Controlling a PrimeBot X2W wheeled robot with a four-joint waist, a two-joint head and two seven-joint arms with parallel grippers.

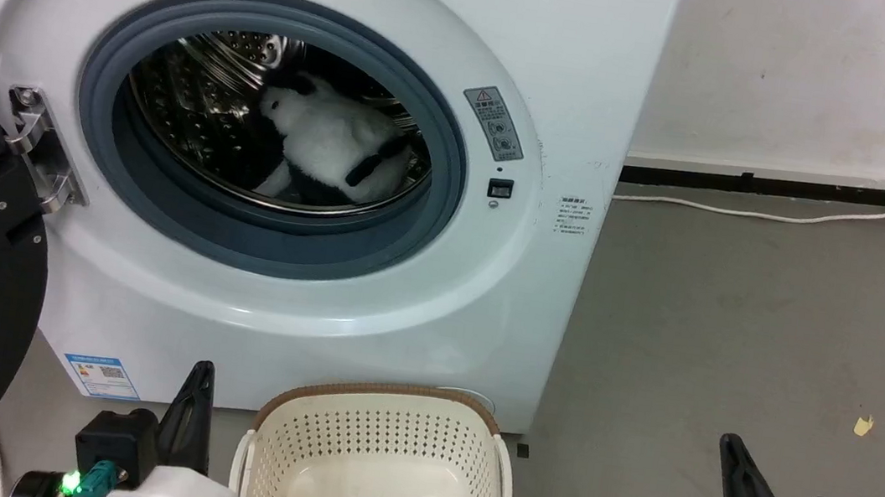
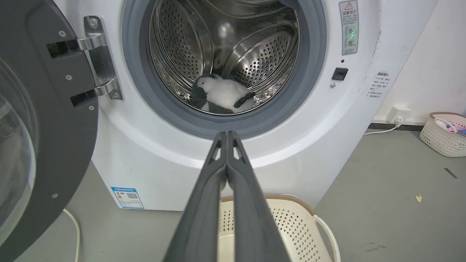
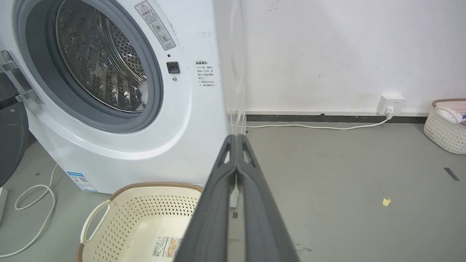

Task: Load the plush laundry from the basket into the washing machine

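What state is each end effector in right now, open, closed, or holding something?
Left end effector: closed, fingers pressed together, holding nothing.
Right end effector: closed, fingers pressed together, holding nothing.

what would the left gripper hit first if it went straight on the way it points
Probably the grey gasket at the bottom of the washing machine porthole: the shut left gripper points right at it, though depth is unclear.
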